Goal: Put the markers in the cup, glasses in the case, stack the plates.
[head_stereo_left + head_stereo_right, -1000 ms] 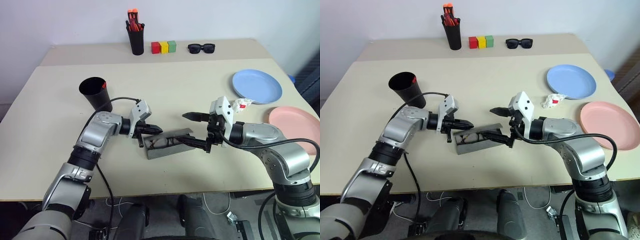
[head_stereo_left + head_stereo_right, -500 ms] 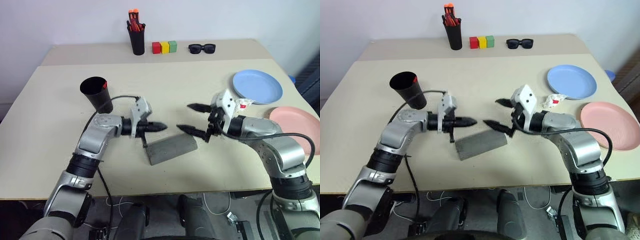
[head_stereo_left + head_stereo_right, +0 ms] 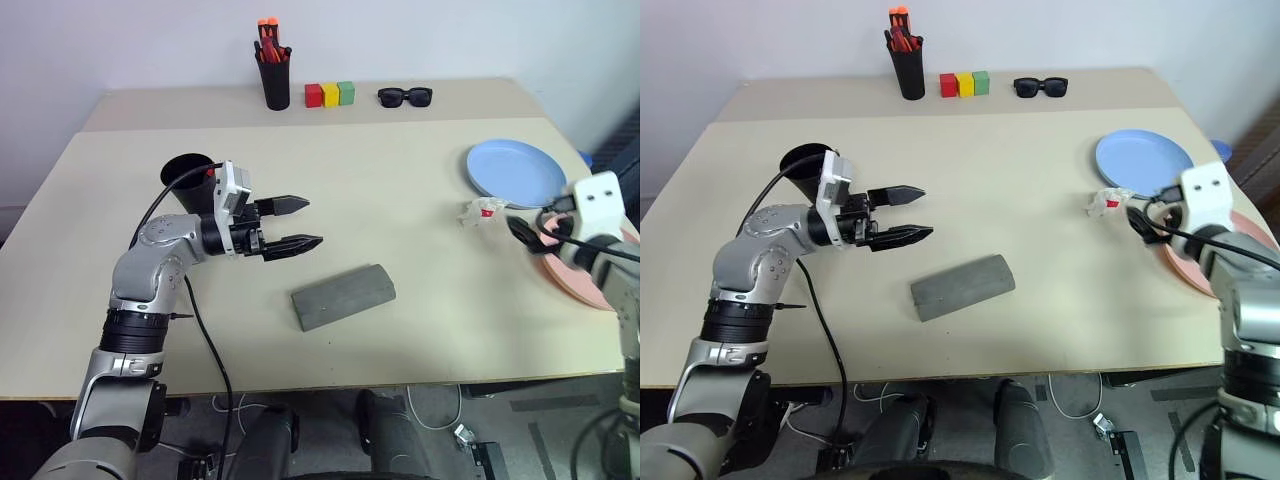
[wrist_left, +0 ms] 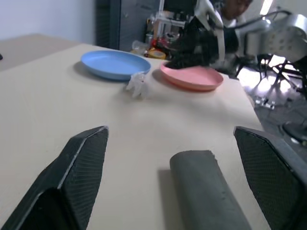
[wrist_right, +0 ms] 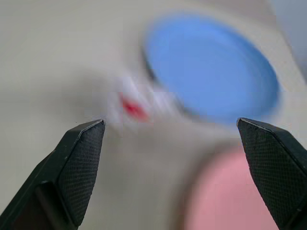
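The grey case [image 3: 343, 295] lies shut in the middle of the table, and the glasses are hidden. My left gripper [image 3: 311, 221] hovers open and empty up and to the left of the case, just in front of the black cup [image 3: 183, 169]. The markers are visible. At the right, the blue plate [image 3: 515, 172] lies beyond the pink plate [image 3: 572, 272]. My right gripper [image 3: 1138, 222] stands open and empty over the pink plate's near-left rim. In the left wrist view the case [image 4: 206, 191] lies ahead between the fingers [image 4: 81, 177].
A crumpled white and red wrapper [image 3: 480, 211] lies beside the blue plate. At the back stand a pen cup with orange-red pens [image 3: 272, 70], three coloured blocks [image 3: 329, 95] and black sunglasses [image 3: 404, 96]. The table's right edge runs close to the plates.
The case went from open to shut. My left gripper opened, rose and drew back toward the cup. My right arm swung away from the case to the plates at the right.
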Controlling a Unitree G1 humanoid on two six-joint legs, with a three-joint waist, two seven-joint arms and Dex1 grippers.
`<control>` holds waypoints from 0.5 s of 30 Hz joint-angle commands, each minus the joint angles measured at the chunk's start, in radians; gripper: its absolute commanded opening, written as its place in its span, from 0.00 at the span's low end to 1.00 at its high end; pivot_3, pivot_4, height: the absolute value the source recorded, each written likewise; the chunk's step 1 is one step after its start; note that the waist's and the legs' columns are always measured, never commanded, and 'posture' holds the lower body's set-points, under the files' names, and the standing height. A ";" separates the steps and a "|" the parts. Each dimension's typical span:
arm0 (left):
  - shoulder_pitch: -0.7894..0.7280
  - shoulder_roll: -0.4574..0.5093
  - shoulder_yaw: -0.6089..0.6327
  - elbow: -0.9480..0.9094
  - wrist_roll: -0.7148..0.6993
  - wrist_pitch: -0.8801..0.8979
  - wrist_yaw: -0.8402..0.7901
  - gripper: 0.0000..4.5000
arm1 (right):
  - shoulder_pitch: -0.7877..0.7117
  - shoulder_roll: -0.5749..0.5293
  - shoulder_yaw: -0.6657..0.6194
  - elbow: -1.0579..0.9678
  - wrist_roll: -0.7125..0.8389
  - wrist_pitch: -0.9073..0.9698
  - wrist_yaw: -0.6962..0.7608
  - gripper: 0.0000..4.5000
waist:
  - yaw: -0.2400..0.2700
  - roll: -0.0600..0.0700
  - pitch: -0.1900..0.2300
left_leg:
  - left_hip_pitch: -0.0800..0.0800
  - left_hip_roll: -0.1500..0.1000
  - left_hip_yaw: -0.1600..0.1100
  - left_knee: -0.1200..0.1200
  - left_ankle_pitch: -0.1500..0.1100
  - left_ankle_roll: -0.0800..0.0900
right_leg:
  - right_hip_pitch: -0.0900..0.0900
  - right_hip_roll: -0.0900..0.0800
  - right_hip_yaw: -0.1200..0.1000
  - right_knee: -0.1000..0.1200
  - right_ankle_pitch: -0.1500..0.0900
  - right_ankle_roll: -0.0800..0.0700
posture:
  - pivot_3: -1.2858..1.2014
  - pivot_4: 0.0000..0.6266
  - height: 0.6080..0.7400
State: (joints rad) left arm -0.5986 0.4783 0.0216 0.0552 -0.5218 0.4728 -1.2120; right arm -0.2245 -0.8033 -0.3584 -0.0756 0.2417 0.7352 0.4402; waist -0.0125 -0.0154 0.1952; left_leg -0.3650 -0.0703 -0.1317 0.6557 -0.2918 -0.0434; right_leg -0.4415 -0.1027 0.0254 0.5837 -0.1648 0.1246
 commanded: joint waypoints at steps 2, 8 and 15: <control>-0.023 0.025 0.009 -0.041 -0.038 -0.002 -0.030 0.99 | 0.052 -0.008 0.004 -0.009 -0.042 0.054 -0.037 1.00 | -0.007 0.001 0.000 | 0.002 0.000 0.001 0.000 0.000 0.000 | 0.001 0.000 0.001 0.000 0.000 0.000 | 0.52 0.24 1.00; -0.045 0.023 0.005 -0.070 -0.044 0.007 -0.008 1.00 | 0.076 0.016 -0.003 0.007 -0.012 0.142 -0.029 0.80 | 0.000 0.001 -0.001 | 0.008 0.000 0.002 0.000 0.000 0.001 | 0.008 0.000 0.001 -0.001 0.000 0.000 | 0.52 0.24 1.00; -0.044 0.021 0.008 -0.063 -0.031 -0.021 0.017 1.00 | -0.007 -0.025 -0.019 0.100 -0.060 0.084 -0.070 0.01 | 0.000 0.001 -0.001 | 0.010 0.000 0.002 0.000 0.000 0.001 | 0.010 0.000 0.001 -0.002 0.000 0.000 | 0.52 0.24 1.00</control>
State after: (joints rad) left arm -0.6296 0.4926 0.0189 0.0150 -0.5530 0.4798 -1.1963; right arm -0.2049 -0.7966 -0.3378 0.0126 0.1987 0.8504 0.3872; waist -0.0126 -0.0142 0.1946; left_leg -0.3555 -0.0701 -0.1301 0.6554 -0.2922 -0.0426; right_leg -0.4319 -0.1027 0.0266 0.5818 -0.1651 0.1250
